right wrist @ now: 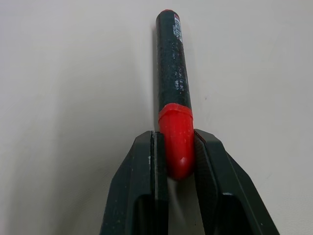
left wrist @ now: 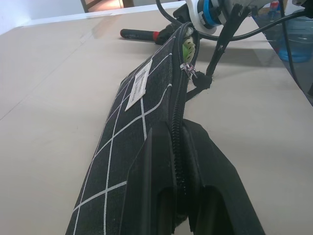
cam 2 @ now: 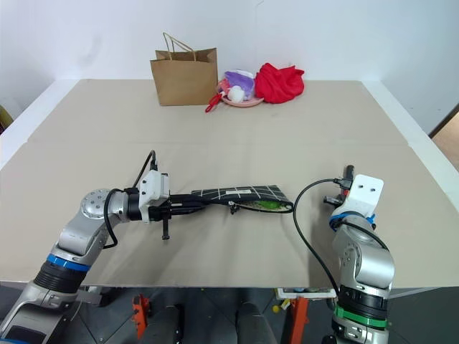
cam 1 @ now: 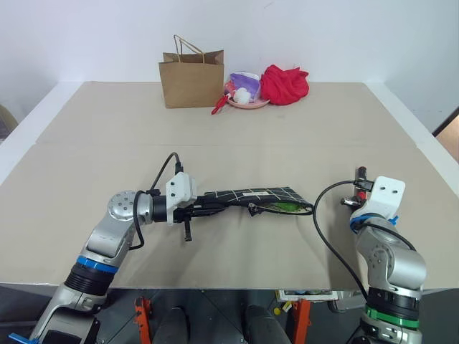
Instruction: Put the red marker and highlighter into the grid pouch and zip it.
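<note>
The right gripper [right wrist: 178, 147] pinches the red marker's [right wrist: 173, 73] red end; the left gripper [left wrist: 180, 161] squeezes the grid pouch [left wrist: 142, 112]

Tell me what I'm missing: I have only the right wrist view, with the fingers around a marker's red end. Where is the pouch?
Observer: The left gripper holds the grid pouch by one end, in front of the robot.
Operator: Is the highlighter in it?
Observer: Yes, the highlighter shows green inside the pouch's open mouth.
Operator: Zipped at all?
Observer: The zipper pull sits partway along; the end toward the right gripper is open.
</note>
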